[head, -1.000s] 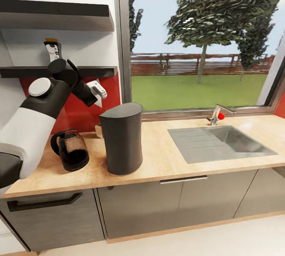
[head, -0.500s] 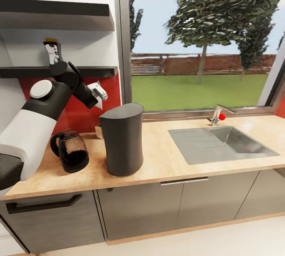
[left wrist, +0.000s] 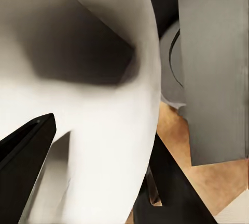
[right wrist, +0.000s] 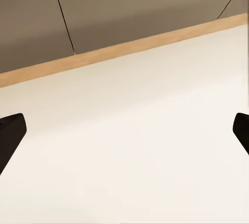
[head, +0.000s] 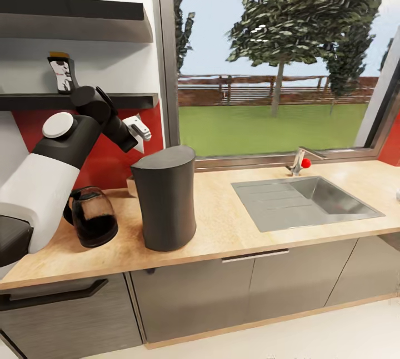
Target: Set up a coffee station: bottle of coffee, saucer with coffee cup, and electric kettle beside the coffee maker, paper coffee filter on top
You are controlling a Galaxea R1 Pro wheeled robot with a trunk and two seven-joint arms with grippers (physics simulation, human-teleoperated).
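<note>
One coffee maker [head: 164, 198] | one kettle [head: 92, 216] | one bottle [head: 61, 74] shelved | right hand [right wrist: 124, 130] spread, empty | left hand's state unclear

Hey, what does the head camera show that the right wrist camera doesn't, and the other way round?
The head view alone shows the wooden countertop carrying the tall dark coffee maker and the glass pot beside it, the bottle of coffee on the wall shelf, the sink, the window, and the left arm raised in front of the red wall. The right wrist view alone shows the right pincer, its two dark fingertips wide apart over the pale floor. Both take in the grey cabinet fronts and the wooden strip beneath them.
</note>
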